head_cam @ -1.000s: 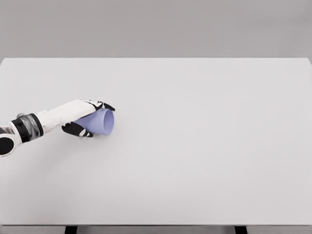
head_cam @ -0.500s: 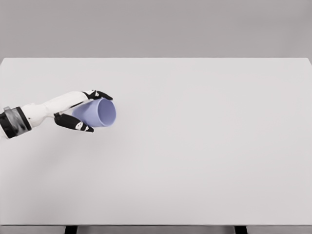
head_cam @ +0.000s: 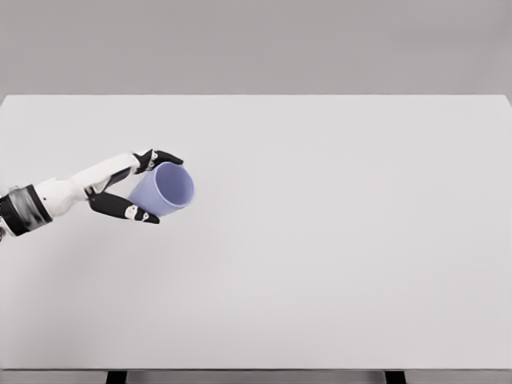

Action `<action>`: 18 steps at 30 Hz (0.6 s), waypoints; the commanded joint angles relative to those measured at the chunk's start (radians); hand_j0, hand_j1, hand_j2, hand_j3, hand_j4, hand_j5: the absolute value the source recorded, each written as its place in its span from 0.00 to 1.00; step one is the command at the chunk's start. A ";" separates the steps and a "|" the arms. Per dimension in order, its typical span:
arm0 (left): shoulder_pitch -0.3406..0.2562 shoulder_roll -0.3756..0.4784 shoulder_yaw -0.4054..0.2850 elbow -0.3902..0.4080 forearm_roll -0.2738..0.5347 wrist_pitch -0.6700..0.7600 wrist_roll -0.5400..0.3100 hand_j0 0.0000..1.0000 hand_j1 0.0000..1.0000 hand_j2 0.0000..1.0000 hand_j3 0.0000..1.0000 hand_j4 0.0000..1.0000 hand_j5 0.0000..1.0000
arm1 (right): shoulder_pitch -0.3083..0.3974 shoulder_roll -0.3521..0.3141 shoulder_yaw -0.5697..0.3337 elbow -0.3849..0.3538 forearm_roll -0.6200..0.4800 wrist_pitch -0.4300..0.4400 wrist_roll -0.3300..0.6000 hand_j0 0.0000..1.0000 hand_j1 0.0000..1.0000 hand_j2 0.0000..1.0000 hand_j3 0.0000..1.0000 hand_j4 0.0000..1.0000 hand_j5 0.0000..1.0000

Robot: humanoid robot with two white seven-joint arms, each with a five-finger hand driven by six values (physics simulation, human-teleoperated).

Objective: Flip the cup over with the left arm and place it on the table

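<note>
Gripping a pale blue plastic cup (head_cam: 164, 190), the left robot hand (head_cam: 132, 188) hovers over the white desk (head_cam: 336, 240).
Black fingers (head_cam: 164, 157) wrap its sides; its open mouth tilts away from the palm.

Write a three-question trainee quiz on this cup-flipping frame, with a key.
1. True or false: the left hand is closed around the pale blue plastic cup.
2. The cup's open mouth faces: A) flat down on the white table; B) toward the camera and right; C) away, toward the arm.
3. Fill in: the right arm is ____ this view.

Key: 1 true; 2 B; 3 out of.
</note>
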 commanded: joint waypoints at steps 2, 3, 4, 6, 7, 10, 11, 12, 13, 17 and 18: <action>0.000 -0.046 -0.021 0.076 0.142 -0.017 -0.127 0.73 0.73 0.73 0.73 0.73 0.73 | 0.000 0.000 0.000 0.000 0.000 0.000 0.000 1.00 1.00 1.00 1.00 1.00 1.00; -0.002 -0.055 -0.021 0.090 0.174 -0.017 -0.175 0.73 0.73 0.73 0.73 0.73 0.73 | 0.000 0.000 0.000 0.000 0.000 0.000 0.000 1.00 1.00 1.00 1.00 1.00 1.00; -0.003 -0.058 -0.019 0.101 0.205 -0.015 -0.210 0.73 0.73 0.73 0.73 0.73 0.73 | 0.000 0.000 0.000 0.000 0.000 0.000 0.000 1.00 1.00 1.00 1.00 1.00 1.00; -0.008 -0.083 -0.015 0.147 0.269 -0.015 -0.253 0.73 0.73 0.73 0.73 0.73 0.73 | 0.000 0.000 -0.001 0.000 0.000 0.000 0.000 1.00 1.00 1.00 1.00 1.00 1.00; -0.012 -0.101 -0.012 0.171 0.292 -0.014 -0.253 0.73 0.73 0.73 0.73 0.73 0.73 | 0.000 0.000 0.000 0.000 0.000 0.000 0.000 1.00 1.00 1.00 1.00 1.00 1.00; -0.025 -0.126 -0.009 0.222 0.357 -0.012 -0.253 0.73 0.73 0.73 0.73 0.73 0.73 | 0.000 0.000 0.000 0.000 0.000 0.000 0.000 1.00 1.00 1.00 1.00 1.00 1.00; -0.029 -0.126 -0.009 0.233 0.381 -0.012 -0.253 0.73 0.73 0.73 0.73 0.73 0.73 | 0.000 0.000 -0.001 0.000 0.000 0.000 0.000 1.00 1.00 1.00 1.00 1.00 1.00; -0.041 -0.132 -0.009 0.251 0.416 -0.011 -0.253 0.73 0.73 0.73 0.73 0.73 0.73 | -0.002 0.000 0.000 0.000 0.000 0.000 0.000 1.00 1.00 1.00 1.00 1.00 1.00; -0.044 -0.158 -0.004 0.279 0.439 -0.008 -0.253 0.73 0.73 0.73 0.73 0.73 0.73 | 0.000 0.000 0.000 0.000 0.000 0.000 0.000 1.00 1.00 1.00 1.00 1.00 1.00; -0.054 -0.207 0.002 0.342 0.467 -0.006 -0.253 0.73 0.73 0.73 0.73 0.73 0.73 | 0.000 0.000 0.000 0.000 0.000 0.000 0.000 1.00 1.00 1.00 1.00 1.00 1.00; -0.054 -0.209 0.002 0.342 0.466 -0.006 -0.253 0.73 0.73 0.73 0.73 0.73 0.73 | 0.000 0.000 0.000 0.000 0.000 0.000 0.000 1.00 1.00 1.00 1.00 1.00 1.00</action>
